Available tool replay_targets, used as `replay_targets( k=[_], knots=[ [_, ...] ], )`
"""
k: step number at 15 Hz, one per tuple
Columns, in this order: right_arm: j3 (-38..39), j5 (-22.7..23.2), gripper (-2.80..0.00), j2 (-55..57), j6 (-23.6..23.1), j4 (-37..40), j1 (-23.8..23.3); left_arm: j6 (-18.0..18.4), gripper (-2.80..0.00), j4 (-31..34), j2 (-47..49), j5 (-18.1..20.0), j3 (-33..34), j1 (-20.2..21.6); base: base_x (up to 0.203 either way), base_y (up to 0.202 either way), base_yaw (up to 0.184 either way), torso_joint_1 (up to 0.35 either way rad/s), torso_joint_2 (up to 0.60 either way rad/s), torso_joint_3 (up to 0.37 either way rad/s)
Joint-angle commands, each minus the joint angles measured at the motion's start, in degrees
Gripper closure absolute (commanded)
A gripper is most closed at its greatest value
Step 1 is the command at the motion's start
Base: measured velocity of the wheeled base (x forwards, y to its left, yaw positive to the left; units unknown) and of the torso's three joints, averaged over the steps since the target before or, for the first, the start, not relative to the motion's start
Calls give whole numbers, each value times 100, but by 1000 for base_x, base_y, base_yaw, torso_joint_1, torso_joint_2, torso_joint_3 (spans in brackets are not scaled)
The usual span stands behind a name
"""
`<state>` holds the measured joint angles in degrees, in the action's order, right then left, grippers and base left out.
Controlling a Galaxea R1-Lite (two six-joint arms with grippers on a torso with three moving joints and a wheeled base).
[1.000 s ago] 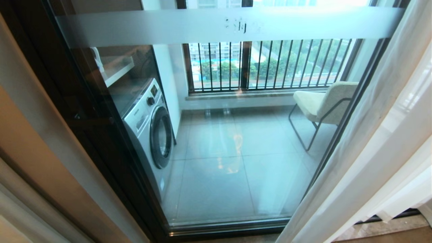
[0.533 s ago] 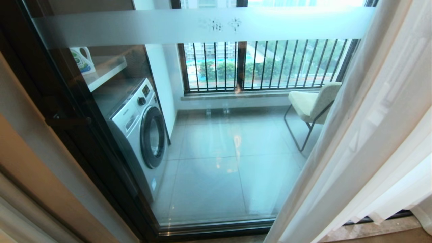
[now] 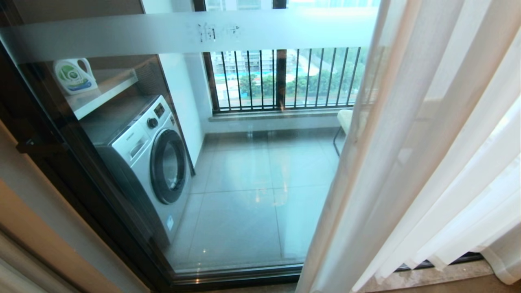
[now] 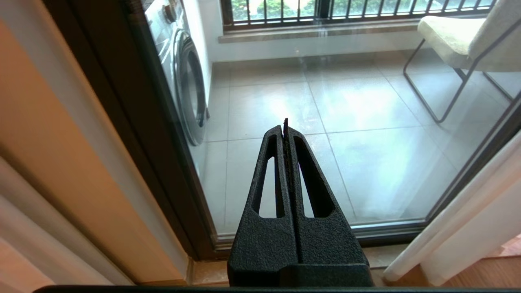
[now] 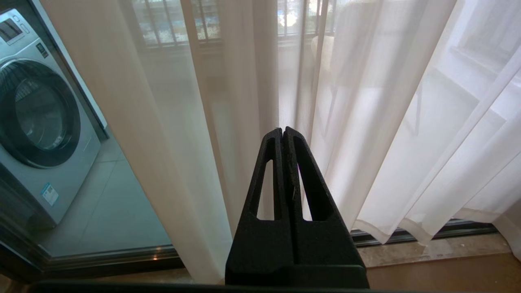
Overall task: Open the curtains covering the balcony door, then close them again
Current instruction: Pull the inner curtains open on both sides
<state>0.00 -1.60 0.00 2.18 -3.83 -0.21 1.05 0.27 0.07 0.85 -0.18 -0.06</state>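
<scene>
Sheer curtains [image 3: 407, 162] bunched right, balcony door [image 3: 244, 171] half bared — both grippers' jaws together, empty

The balcony door [image 3: 252, 203] has small characters on its frosted band [image 3: 122, 34], too blurred to read.

From my head camera I see the sheer white floor-length curtains [image 3: 411, 162] hanging in soft folds over the right side of the dark-framed sliding glass balcony door [image 3: 244, 171]. The left part of the glass is uncovered. Through it I see a white front-loading washing machine [image 3: 150, 162], a white detergent jug [image 3: 74, 76] on the shelf above, and a black-barred railing window [image 3: 285, 79].
</scene>
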Motion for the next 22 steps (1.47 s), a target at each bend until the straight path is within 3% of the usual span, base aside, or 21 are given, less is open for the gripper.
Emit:
replay_targets(
  k=[1,22],
  knots=[
    [0,1,0,0,2,-4,-2,1,0,0,-4,3,1,-3,0,-70,1,2,2,7],
    [0,-7,0,0,2,-13,-6,-8,0,-1,-7,3,9,-3,0,0,0,0,0,0]
  ],
)
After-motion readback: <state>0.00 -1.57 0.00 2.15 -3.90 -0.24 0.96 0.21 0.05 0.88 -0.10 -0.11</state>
